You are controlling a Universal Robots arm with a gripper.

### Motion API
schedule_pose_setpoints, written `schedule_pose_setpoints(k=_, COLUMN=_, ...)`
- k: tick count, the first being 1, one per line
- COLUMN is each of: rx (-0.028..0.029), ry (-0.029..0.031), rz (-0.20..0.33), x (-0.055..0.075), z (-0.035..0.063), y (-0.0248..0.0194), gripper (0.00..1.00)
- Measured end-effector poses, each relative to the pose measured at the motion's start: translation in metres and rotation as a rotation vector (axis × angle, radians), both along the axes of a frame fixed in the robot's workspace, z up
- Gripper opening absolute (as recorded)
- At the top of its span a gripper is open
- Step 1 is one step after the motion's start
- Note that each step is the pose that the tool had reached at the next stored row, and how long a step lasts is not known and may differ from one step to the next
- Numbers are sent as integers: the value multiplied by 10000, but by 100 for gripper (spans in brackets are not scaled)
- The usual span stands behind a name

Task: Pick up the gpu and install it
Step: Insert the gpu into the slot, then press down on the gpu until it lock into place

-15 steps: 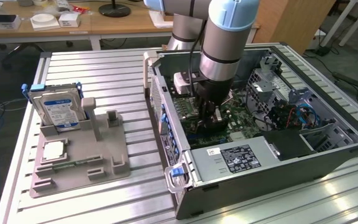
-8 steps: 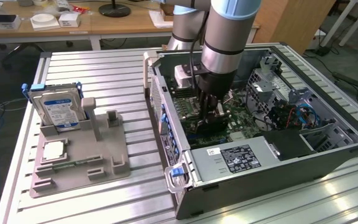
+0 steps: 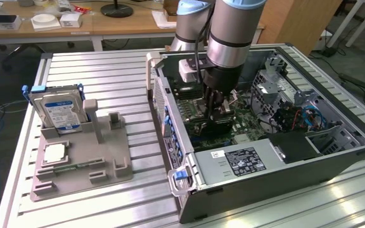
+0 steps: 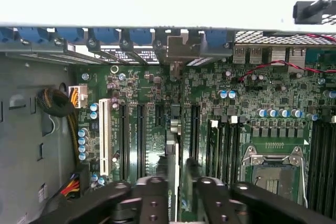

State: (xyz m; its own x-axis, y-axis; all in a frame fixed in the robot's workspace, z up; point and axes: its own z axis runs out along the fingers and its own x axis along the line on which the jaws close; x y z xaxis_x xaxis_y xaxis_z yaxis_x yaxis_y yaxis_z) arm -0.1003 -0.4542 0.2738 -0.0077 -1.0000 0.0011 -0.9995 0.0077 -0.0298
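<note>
Install step: the tool (image 4: 176,190), low inside the case (image 3: 334,164), pinches the gpu (image 4: 171,169) edge-on above the motherboard (image 4: 210,98); seating demands alignment with a slot.

gpu (image 4: 172,182): matt black board, edge-on
motherboard (image 4: 247,108): green, semi-gloss
computer case (image 3: 334,164): dark matt metal
table (image 3: 100,76): ribbed, shiny aluminium

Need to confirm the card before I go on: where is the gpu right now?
The gpu is edge-on between the gripper jaws inside the open computer case, over the motherboard slots, beside the white slot.
</note>
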Motion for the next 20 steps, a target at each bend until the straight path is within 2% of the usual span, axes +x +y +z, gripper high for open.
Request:
schedule_pose_setpoints(k=3, rx=-2, ry=1, rz=1, x=0, z=1, y=0, gripper=14)
schedule_pose_setpoints(k=5, rx=-2, ry=0, rz=0, x=0, z=1, y=0, gripper=10)
schedule_pose_setpoints(k=20, rx=-1, ry=0, rz=0, x=0, z=1, y=0, gripper=10)
